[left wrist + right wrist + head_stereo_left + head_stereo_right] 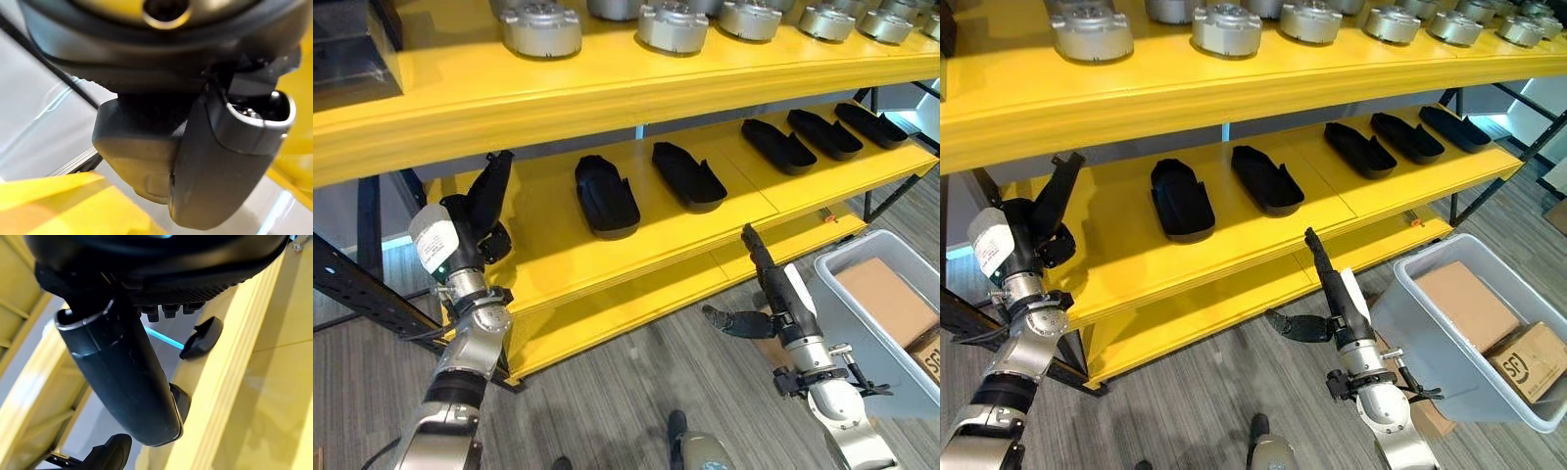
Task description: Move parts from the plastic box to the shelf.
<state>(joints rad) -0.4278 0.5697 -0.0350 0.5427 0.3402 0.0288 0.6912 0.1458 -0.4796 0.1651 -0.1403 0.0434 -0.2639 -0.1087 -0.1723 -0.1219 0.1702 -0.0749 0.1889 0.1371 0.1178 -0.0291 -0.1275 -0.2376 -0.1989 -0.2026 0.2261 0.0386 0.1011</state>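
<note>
- Nearest the camera, the right hand [1337, 294] is held out flat with fingers straight and thumb spread, empty, just in front of the shelf [636, 259] edge, probably poised between trips.
- At the shelf's left end the left hand [481, 211] is raised with fingers closed, a black part being held.
- Five black parts [606, 194] are counted on the middle board, laid in a spaced row so that each is reachable.
- Two cardboard boxes are seen in the plastic box [1410, 333] at the right.
- Round metal parts [541, 28] are lined up on the top board; at least seven are counted.
</note>
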